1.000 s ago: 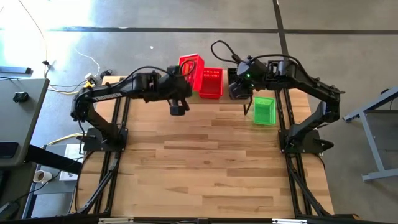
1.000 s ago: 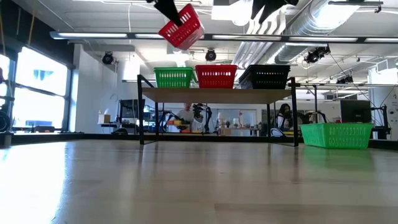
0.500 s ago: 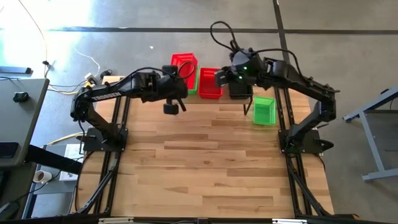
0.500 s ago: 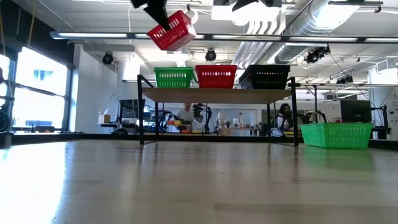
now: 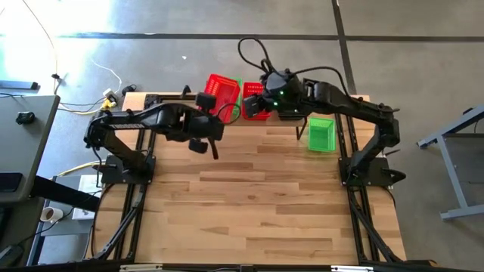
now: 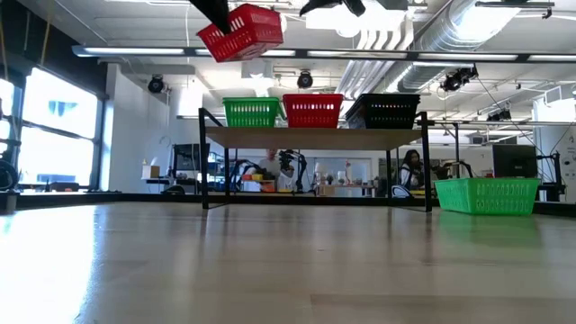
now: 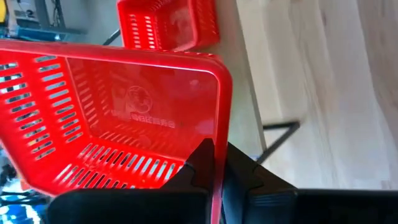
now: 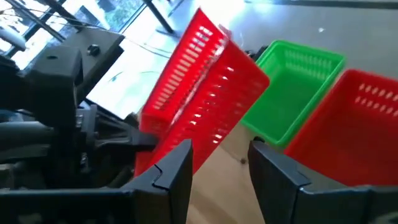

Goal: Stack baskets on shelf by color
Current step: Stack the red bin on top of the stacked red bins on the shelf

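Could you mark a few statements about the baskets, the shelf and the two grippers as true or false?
1. The left gripper holds a red basket in the air. True.
2. The shelf carries only black baskets. False: green, red and black ones stand on it.
3. A green basket sits on the table beside the shelf. True.
4. The right gripper is shut on a green basket. False: it is open and holds nothing.
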Robot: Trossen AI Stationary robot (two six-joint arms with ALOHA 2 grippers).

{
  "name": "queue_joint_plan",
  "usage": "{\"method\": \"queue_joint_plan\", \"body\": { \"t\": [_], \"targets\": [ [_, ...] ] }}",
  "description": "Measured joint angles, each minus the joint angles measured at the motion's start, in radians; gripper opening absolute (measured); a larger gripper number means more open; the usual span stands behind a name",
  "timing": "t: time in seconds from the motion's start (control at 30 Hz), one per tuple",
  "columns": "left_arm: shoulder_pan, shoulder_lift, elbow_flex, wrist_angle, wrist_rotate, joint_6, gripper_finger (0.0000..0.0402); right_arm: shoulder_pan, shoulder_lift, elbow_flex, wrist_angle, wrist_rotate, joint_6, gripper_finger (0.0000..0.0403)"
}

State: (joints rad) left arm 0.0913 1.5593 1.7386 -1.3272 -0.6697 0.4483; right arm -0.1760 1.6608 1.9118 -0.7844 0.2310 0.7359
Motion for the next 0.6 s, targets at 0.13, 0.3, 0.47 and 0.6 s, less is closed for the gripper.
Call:
{"method": "queue_joint_plan", "body": {
  "t": [0.13,0.3,0.47,0.6],
  "targets": [
    [-0.042,0.016,0.0,-0.064,-0.034,-0.013,0.0,0.044,0.009,0.0,0.055,0.004,0.024,0.014],
    [-0.083,0.049,-0.001,-0.105,-0.098,-0.026,0.0,0.091,0.032,0.0,0.116,0.052,0.057,0.014],
    [-0.113,0.082,-0.001,-0.104,-0.163,-0.033,0.0,0.11,0.053,-0.001,0.098,0.089,0.078,0.014],
    [-0.127,0.096,-0.001,-0.107,-0.174,-0.061,0.0,0.112,0.062,0.0,0.088,0.099,0.087,0.014]
  ]
}}
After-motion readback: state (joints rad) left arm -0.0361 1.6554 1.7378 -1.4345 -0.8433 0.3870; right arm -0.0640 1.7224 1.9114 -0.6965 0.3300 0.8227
